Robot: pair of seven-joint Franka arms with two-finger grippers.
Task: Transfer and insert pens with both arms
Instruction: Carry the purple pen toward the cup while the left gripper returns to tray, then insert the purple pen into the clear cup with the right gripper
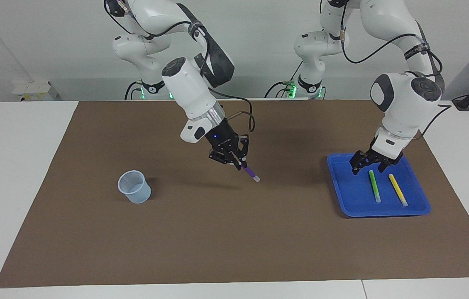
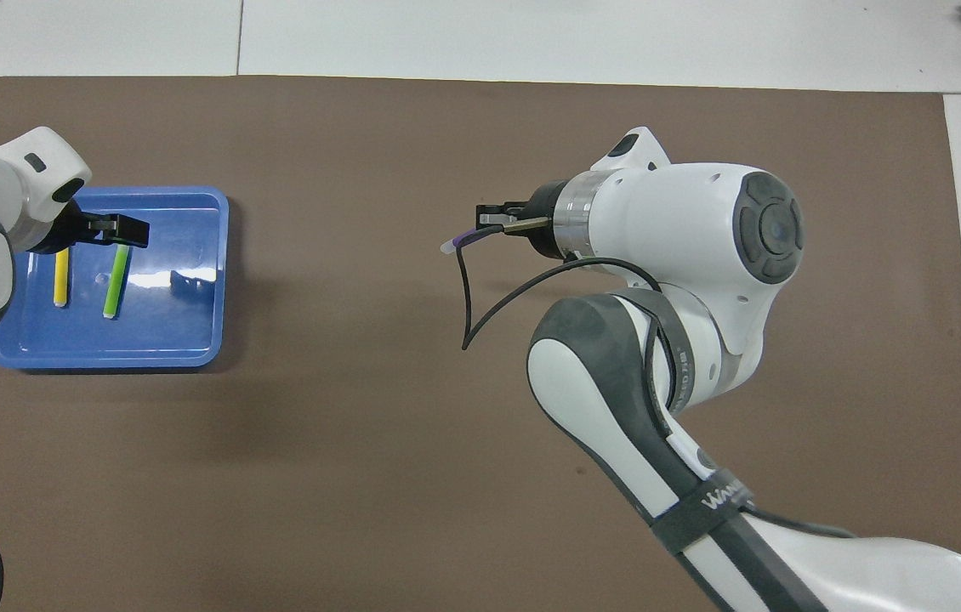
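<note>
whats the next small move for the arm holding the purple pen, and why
Probably carry it toward the cup. The right gripper is shut on the purple pen, which hangs above the bare mat, cap end down, while the cup stands toward the right arm's end of the table.

1. Bright, even illumination from above in both views.
2. Soft, diffuse shadows on the brown mat (image 1: 234, 232) beneath both arms.
3. White glare patches on the blue tray (image 2: 191, 340) floor.
4. Sharp focus throughout; no motion blur.
</note>
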